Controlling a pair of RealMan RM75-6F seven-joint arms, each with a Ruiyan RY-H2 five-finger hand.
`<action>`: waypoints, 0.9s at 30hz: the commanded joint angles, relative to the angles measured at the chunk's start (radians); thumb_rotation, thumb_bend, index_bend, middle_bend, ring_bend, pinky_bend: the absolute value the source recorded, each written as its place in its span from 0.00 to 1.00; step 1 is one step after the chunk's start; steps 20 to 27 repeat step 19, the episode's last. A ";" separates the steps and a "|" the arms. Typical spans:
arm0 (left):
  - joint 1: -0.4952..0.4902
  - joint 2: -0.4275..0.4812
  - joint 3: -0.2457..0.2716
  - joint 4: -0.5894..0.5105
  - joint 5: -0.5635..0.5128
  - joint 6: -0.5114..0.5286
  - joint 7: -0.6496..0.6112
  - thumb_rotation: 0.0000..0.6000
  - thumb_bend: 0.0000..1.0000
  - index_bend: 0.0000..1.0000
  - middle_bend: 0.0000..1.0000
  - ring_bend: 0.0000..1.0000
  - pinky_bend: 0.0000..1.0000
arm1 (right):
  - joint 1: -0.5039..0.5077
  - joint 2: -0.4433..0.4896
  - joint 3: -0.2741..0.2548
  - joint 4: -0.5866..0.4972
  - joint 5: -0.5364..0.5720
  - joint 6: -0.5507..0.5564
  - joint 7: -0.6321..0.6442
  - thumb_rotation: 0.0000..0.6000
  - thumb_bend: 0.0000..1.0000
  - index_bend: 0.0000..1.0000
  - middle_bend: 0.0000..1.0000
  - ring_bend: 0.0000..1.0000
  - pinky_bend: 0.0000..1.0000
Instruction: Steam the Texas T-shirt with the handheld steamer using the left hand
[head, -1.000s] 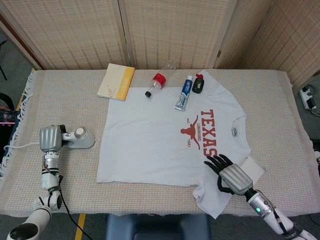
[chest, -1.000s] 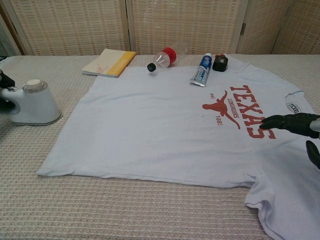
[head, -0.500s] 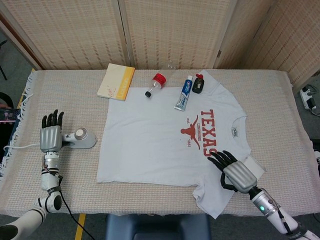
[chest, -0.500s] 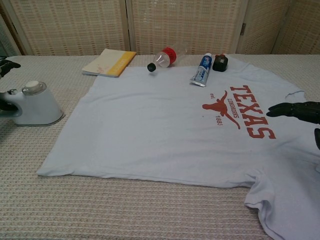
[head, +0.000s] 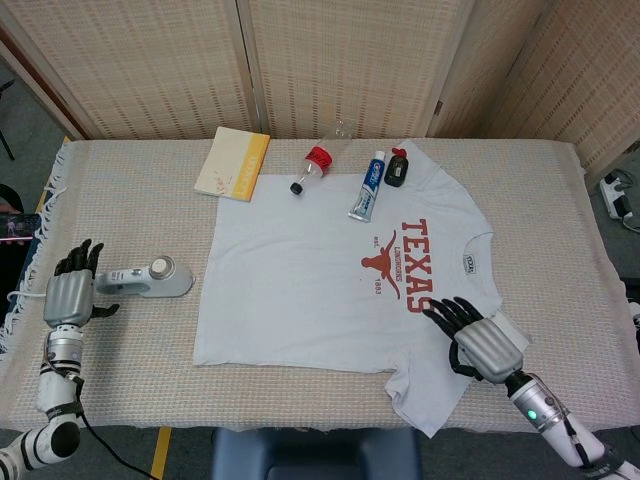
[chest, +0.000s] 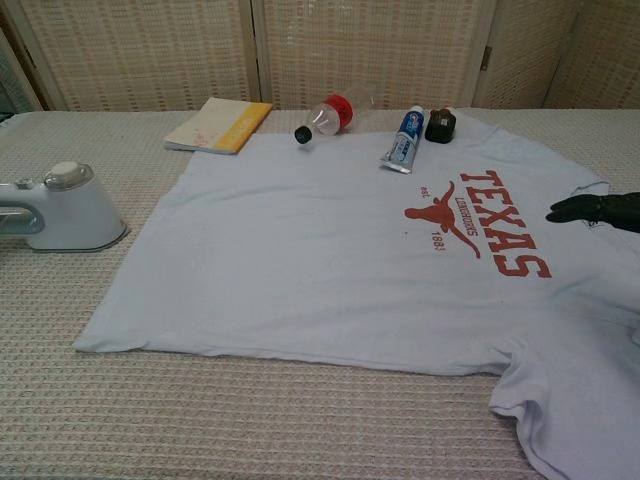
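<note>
Nearby: toothpaste (head: 367, 186) on T-shirt (head: 310, 290) | bottle (head: 312, 168), notebook (head: 233, 164) beside | steamer (head: 150, 280) apart

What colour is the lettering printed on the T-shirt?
Rust red-orange lettering on the white T-shirt, clearest in the chest view.

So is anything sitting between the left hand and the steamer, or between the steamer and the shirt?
Nothing visible does. The left hand is open just left of the steamer, with only bare tablecloth between them. From the steamer to the near edge of the Texas T-shirt the cloth is also bare.
</note>
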 joint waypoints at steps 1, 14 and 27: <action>0.056 0.066 0.039 -0.027 0.092 0.063 -0.118 1.00 0.03 0.25 0.32 0.25 0.36 | -0.022 0.031 0.013 -0.028 0.032 0.026 -0.028 0.64 0.52 0.00 0.06 0.00 0.00; 0.249 0.237 0.194 -0.246 0.274 0.288 -0.221 1.00 0.02 0.29 0.31 0.21 0.29 | -0.235 0.051 0.052 -0.037 0.078 0.359 -0.124 0.62 0.00 0.00 0.07 0.00 0.00; 0.308 0.248 0.237 -0.283 0.316 0.363 -0.217 1.00 0.01 0.30 0.32 0.21 0.27 | -0.305 0.052 0.047 -0.037 0.106 0.416 -0.115 0.62 0.00 0.00 0.06 0.00 0.00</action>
